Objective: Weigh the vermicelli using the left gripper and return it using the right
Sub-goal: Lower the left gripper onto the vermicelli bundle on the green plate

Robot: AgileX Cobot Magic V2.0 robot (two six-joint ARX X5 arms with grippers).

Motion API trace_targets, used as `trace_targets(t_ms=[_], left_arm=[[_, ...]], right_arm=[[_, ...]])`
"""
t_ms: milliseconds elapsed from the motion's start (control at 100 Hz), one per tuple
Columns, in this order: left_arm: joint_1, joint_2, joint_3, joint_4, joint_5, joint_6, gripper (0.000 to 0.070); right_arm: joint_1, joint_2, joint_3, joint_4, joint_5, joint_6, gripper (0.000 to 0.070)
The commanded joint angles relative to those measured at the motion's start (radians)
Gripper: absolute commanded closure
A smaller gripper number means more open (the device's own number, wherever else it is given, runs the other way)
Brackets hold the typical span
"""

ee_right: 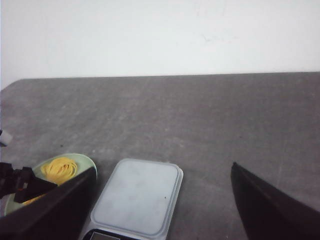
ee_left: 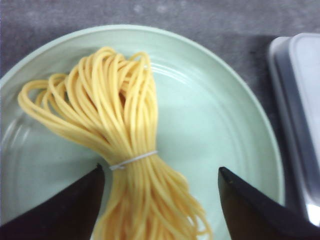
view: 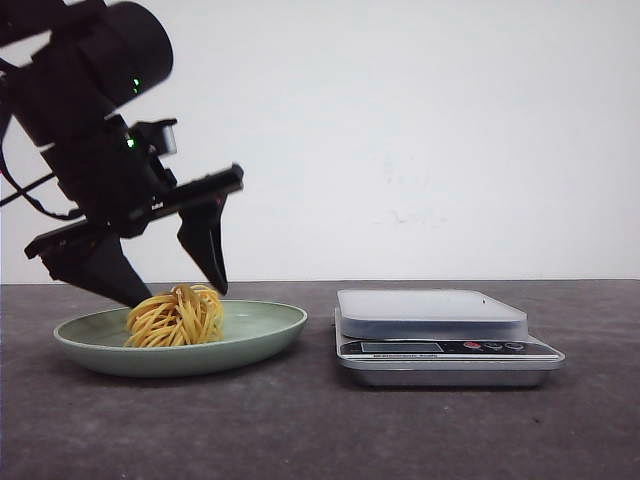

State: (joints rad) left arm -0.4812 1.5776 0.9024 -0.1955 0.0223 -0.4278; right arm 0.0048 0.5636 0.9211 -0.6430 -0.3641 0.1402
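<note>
Green plate [view: 265, 335] beside silver scale [view: 440, 340] on grey table [view: 320, 430].

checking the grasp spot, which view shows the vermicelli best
The left wrist view: the vermicelli fills the frame, its tie band visible between the open fingers. The front view shows it side-on on the plate. The right wrist view shows a small yellow patch.

- Upper arm of the left gripper [view: 180, 285] cut off by the front view's edge.
- Scale [ee_left: 299, 115] only partly in the left wrist view.
- Scale display digits too small to read.
- Plate [ee_right: 89, 162] half hidden behind the right gripper's [ee_right: 160, 210] finger.
</note>
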Motion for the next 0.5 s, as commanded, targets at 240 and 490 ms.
trace_targets(t_ms=[240, 490], left_arm=[[-0.004, 0.058, 0.021, 0.027, -0.052, 0.022, 0.0278], [-0.004, 0.063, 0.021, 0.047, -0.049, 0.027, 0.0648]], right_arm=[[0.002, 0.003, 0.018, 0.003, -0.003, -0.016, 0.0155], [0.002, 0.003, 0.018, 0.003, -0.002, -0.017, 0.0156]])
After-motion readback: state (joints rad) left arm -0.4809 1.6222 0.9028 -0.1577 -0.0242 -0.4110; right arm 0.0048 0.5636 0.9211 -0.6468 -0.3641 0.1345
